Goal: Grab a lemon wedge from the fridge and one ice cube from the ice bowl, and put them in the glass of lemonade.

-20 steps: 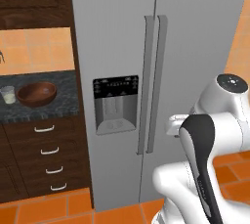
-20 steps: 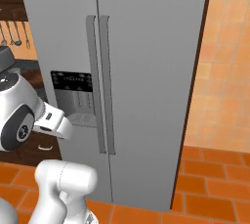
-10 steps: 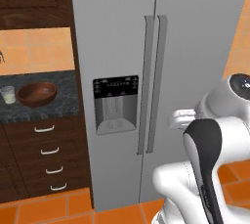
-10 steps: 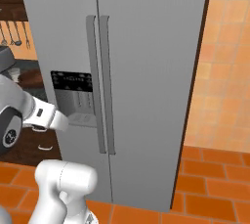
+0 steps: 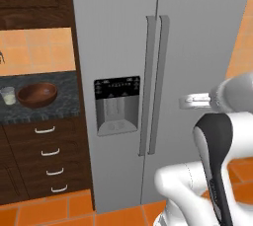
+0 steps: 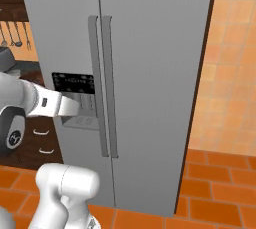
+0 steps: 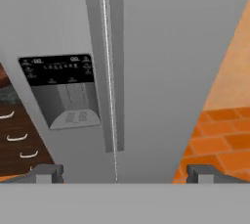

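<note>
fridge (image 5: 197,32): centre of my left base view, both doors shut
gripper (image 7: 122,174): fingers spread wide, nothing held, bottom of hand view
ice bowl (image 5: 37,94): left edge, on counter
glass of lemonade (image 5: 8,95): just left of bowl

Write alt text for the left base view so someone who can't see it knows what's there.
A tall light-grey fridge with both doors shut fills the middle, its two vertical handles side by side and a black dispenser panel on the left door. To its left, a dark counter holds the brown ice bowl and the glass of lemonade. The white robot arm rises at lower right.
</note>
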